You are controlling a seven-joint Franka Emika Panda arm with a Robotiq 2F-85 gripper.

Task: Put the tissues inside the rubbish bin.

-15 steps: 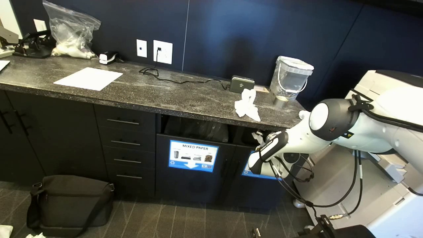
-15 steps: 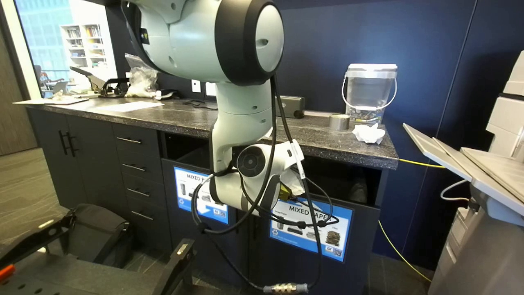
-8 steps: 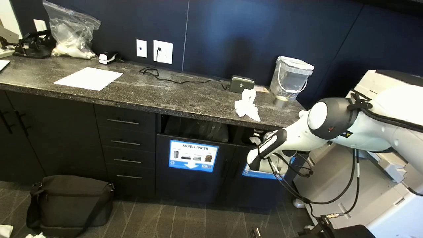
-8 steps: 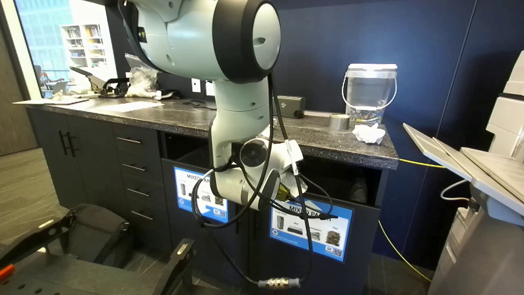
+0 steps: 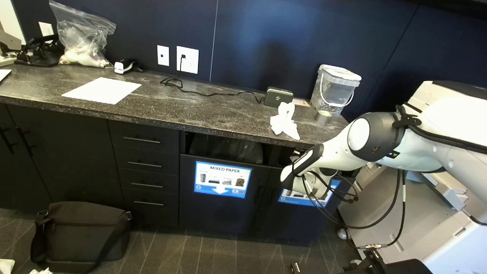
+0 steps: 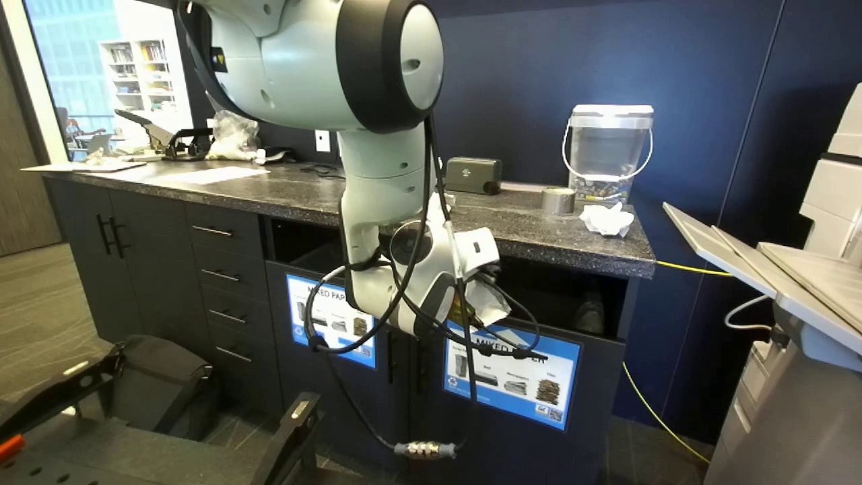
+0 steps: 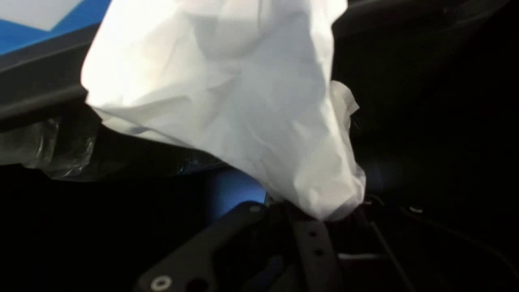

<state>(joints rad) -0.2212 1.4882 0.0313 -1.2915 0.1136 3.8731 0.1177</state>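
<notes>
Wrist view: your pincer point(image 7: 284, 209) is pinching a crumpled tissue point(image 7: 227, 81); it spreads up from the tips, dark all round. Clear film point(image 7: 48, 148) up-left of it, blue sign point(image 7: 79, 17) beyond.

In an exterior view your pincer is mostly hidden behind the wrist, below the front edge of the speckled counter point(image 5: 213, 112). Up-left of it a second tissue point(image 5: 283, 123) lies on top, by a grey box point(image 5: 279, 97); up-right, a tape roll point(image 5: 323, 118) and the lidded clear bucket point(image 5: 336, 89). Far left: paper sheet point(image 5: 102, 90), plastic bag point(image 5: 83, 43). Down-left, black satchel point(image 5: 85, 236) on carpet point(image 5: 198, 251).

In an exterior view you're at the open slot point(image 6: 555, 289) under the counter; can't tell if the held tissue is past the lip. Third tissue point(image 6: 607, 220) up-right of the pincer, near the counter corner. Pale machine point(image 6: 828, 202) well off right, yellow cable point(image 6: 693, 269), navy wall point(image 6: 525, 74) behind, bookshelf point(image 6: 138, 67) far left.
</notes>
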